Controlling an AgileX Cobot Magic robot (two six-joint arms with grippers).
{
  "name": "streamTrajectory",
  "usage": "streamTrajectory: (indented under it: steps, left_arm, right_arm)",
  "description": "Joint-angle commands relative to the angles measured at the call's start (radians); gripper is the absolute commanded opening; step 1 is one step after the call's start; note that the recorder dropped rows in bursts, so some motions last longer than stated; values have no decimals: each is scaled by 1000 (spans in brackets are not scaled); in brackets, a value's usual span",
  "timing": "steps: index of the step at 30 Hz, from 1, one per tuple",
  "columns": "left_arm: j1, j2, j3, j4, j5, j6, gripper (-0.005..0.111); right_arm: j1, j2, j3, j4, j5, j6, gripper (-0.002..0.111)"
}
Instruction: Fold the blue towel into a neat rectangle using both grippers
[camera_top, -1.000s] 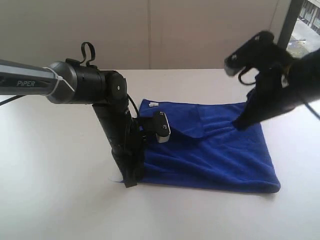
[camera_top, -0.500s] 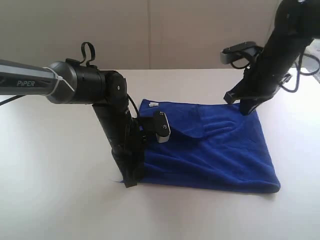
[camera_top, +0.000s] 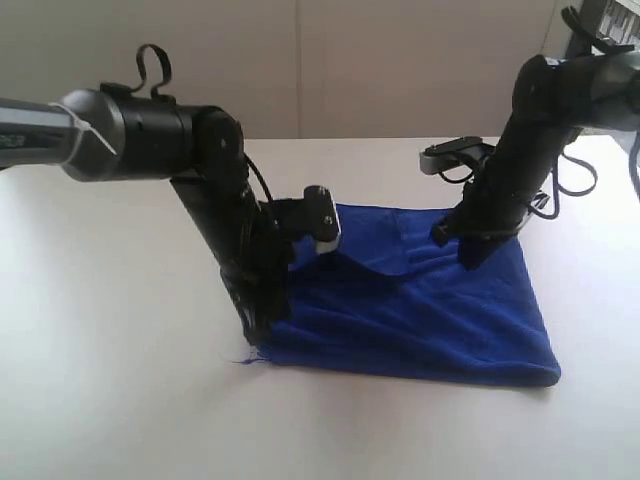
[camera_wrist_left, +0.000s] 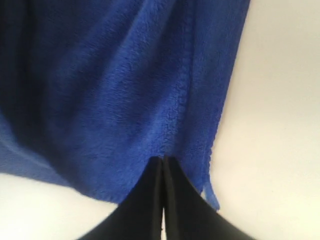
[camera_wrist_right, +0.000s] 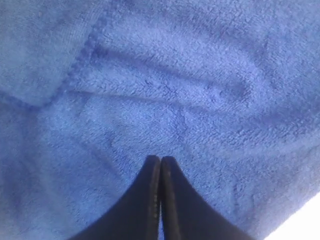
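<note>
Left claw (camera_top: 258, 335), pressed together, hovers above the loose-threaded corner of the deep royal-blue rectangular microfibre towel (camera_top: 430, 320) lying on the white surface (camera_top: 120, 400). Right claw (camera_top: 468, 258), likewise closed, hovers over fabric near its far edge. Pre-grasp step, seemingly; next, open the left claw.

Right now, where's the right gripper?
Exterior view: the right gripper is right of centre, tips just above the blue towel towards its far right corner, diagonally opposite the left gripper at the near left corner.
</note>
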Motion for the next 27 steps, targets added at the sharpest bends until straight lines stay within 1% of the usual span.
streamTrajectory:
  steps: [1,5,14,16,21,23,25,27]
  left_arm:
    - [3,-75,8,44,-2,-5,0]
    - [4,-80,8,50,-6,-5,0]
    - [4,-23,8,58,-15,-5,0]
    - [3,-13,8,55,-19,-5,5]
    - [3,17,8,55,-21,20,30]
    - [3,26,8,55,-21,20,38]
    - [3,33,8,39,-21,22,41]
    - [3,38,8,34,-20,25,42]
  right_arm:
    - [-6,27,-5,2,-12,-11,0]
    - [-6,38,-5,0,-17,-22,0]
    - [-4,38,-5,-37,-62,-27,0]
    - [4,38,-5,-62,-70,-27,0]
    - [35,38,-5,-106,-97,-15,0]
    - [45,40,-5,-115,-115,-1,0]
    - [52,47,-5,-132,-120,1,0]
    - [57,59,-5,-148,-118,4,0]
